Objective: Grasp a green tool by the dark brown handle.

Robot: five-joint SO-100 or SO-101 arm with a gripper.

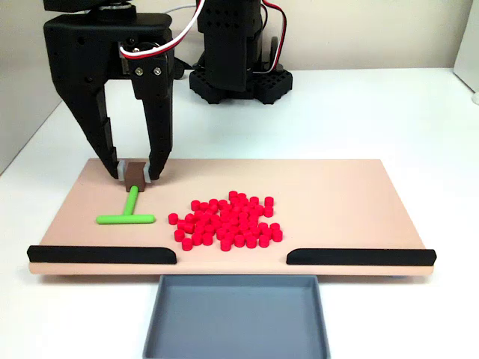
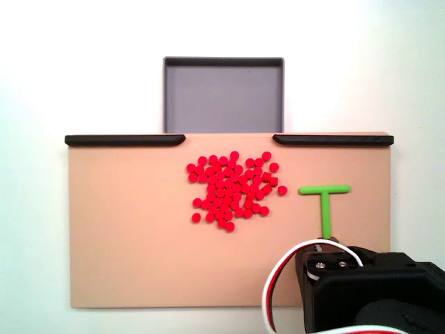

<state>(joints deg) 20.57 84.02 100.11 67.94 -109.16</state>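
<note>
While the gripper is down on the tan board, its two fingers sit on either side of the dark brown handle. They look pressed against it, so the grab seems nearly done, though a small gap could hide there. Lifting has not happened; the green tool lies flat near the board's left side in this fixed view. It is a bright T, with its stem running up to the block. Red cylinders lie close by.
</note>
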